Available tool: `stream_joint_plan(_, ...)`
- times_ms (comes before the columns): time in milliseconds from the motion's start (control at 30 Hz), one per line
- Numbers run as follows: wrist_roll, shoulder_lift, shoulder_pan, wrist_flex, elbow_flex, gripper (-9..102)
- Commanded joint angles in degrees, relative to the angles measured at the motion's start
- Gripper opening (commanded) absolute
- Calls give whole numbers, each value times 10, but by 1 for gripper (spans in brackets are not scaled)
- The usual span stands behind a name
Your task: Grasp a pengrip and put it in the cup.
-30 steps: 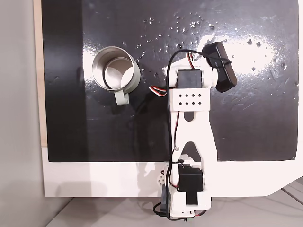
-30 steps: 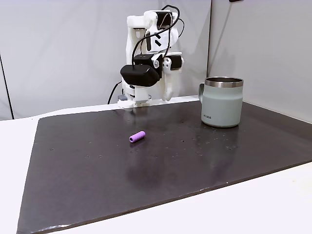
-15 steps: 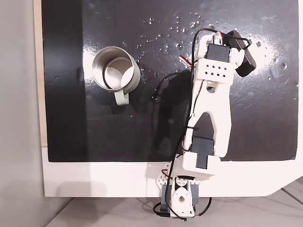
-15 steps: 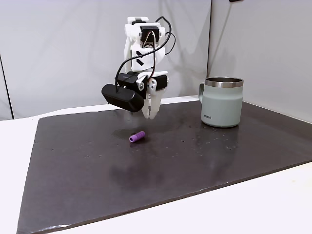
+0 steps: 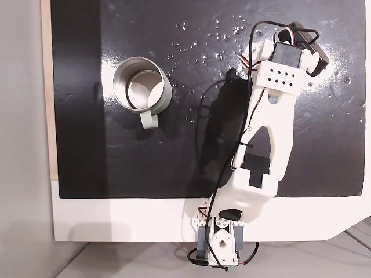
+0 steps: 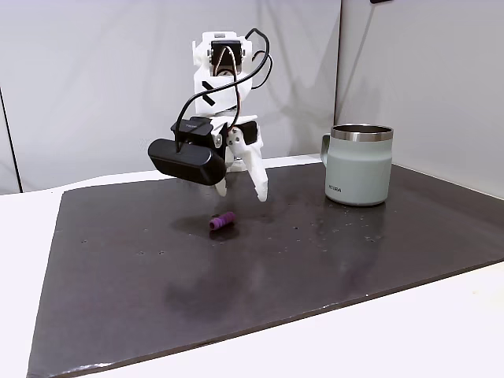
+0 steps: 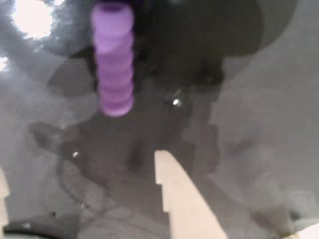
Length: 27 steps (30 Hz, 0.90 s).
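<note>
Wrist view: pengrip (image 7: 113, 59) lies ahead of parted gripper (image 7: 79, 172).

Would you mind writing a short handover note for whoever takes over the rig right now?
Gripper: open, empty, hanging above the black mat, just behind the pengrip.
Pengrip: lying on its side on the mat, untouched; in the wrist view it sits ahead of the fingertips, not between them.
Cup: upright on the mat, off to the right in the side fixed view, handle facing the arm; it looks empty from above.
Done: approach only.
Left: lower over the pengrip, close, lift, carry to the cup, release.
</note>
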Motion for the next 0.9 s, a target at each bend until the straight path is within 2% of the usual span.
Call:
stream_joint_plan(0,-11,-16,11,4,-63,31)
stream_joint_plan(333,-20,-113,27,4,-154,27)
stream_joint_plan(433,-25,-131,29,3,-164,22)
stream_joint_plan(700,-40,-139,43,-31,-166,0)
stream_joint_plan(867,-54,-140,54,-23,-175,0)
